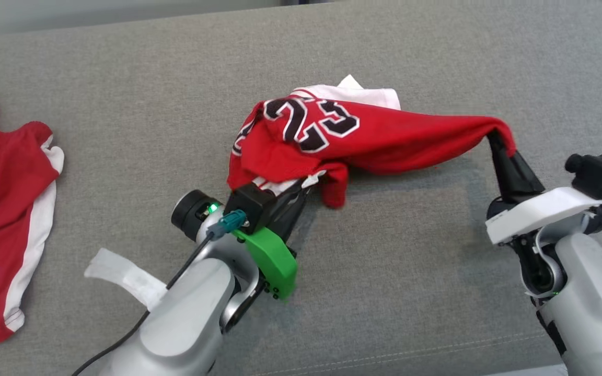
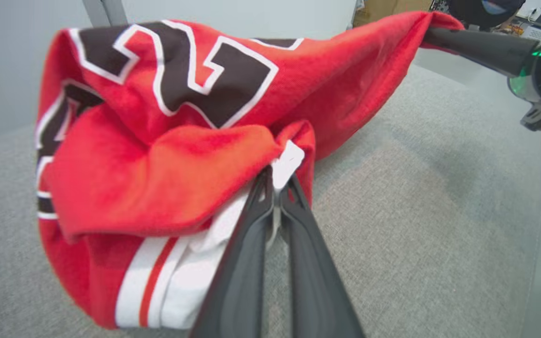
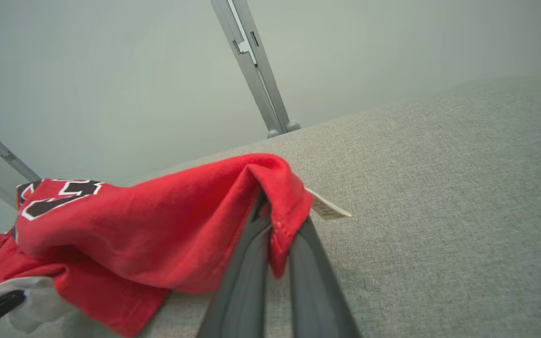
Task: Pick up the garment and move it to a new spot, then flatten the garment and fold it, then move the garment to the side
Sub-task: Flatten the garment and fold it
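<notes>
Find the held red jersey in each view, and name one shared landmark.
Head view: red jersey at centre, stretched between left gripper and right gripper.
Left wrist view: red jersey upper left and middle, above left gripper.
Right wrist view: red jersey lower left to centre, over right gripper.
Shared landmark: its black number 23.

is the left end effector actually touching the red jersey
Touching. The left wrist view shows the left end effector pinched shut on the red jersey at its white edge.

Lab or office: pale partition panels (image 3: 111,70) on metal posts (image 3: 253,61).
</notes>
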Motion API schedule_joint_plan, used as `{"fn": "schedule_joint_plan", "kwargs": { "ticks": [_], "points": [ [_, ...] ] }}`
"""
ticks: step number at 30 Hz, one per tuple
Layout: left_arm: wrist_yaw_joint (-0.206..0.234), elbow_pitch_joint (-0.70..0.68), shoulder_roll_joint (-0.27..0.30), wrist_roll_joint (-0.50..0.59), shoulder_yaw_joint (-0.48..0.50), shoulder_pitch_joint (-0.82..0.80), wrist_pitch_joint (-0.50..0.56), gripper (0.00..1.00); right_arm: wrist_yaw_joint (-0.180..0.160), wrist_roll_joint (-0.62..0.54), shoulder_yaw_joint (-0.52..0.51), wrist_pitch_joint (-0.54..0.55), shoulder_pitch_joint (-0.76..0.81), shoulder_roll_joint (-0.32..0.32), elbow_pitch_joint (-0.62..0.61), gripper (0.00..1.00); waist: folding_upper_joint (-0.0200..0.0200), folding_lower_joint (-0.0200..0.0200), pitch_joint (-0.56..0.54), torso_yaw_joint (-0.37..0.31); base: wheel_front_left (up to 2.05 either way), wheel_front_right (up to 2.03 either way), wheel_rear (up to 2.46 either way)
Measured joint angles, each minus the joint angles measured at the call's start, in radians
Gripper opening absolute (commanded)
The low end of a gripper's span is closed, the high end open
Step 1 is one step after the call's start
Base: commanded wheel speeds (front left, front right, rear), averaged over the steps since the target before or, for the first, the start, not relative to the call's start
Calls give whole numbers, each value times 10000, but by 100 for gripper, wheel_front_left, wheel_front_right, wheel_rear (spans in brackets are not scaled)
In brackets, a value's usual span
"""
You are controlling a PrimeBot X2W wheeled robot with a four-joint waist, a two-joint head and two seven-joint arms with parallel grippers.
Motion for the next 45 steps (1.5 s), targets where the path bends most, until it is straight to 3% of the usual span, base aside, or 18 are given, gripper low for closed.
{"fn": "schedule_joint_plan", "kwargs": {
  "ticks": [7, 14, 19, 23, 27, 32, 38, 45],
  "points": [
    [190, -1007, 176, -140, 1193, 2, -1101, 0, -2, 629, -1026, -73, 123, -151, -420, 0, 0, 0, -604, 404, 0, 0, 0],
    [859, -2056, 1076, -552, 2769, 348, -1338, 0, -2, 1191, -1436, -86, 589, -115, -976, 0, 0, 0, -1097, 730, 0, 0, 0],
    [1066, -1923, 1714, -775, 3035, 1599, -1312, 0, -2, 1647, -1795, -86, 1197, -102, -1214, 0, 0, 0, -1245, 807, 0, 0, 0],
    [1081, -1835, 1743, -1043, 3033, 2405, -1239, 0, -2, 1971, -2236, -86, 1546, -173, -1413, 0, 0, 0, -1235, 781, 0, 0, 0],
    [1409, -2004, 1810, -1300, 3622, 2705, -1254, 0, -2, 2113, -2834, -86, 1801, -203, -1755, 0, 0, 0, -1173, 753, 0, 0, 0],
    [1396, -3154, 1900, -1062, 3894, 2590, -1342, 0, -2, 2219, -2846, -98, 1660, -416, -2194, 0, 0, 0, -1153, 719, 0, 0, 0],
    [1452, -4943, 1919, -637, 5072, 1543, -1406, 0, -2, 2366, -3264, -119, 452, -477, -2625, 0, 0, 0, -1145, 718, 0, 0, 0],
    [1220, -4660, 1998, -650, 4723, 1285, -1425, 0, -2, 2196, -2309, 472, -593, -993, -2134, 0, 0, 0, -1167, 983, 0, 0, 0]
  ]
}}
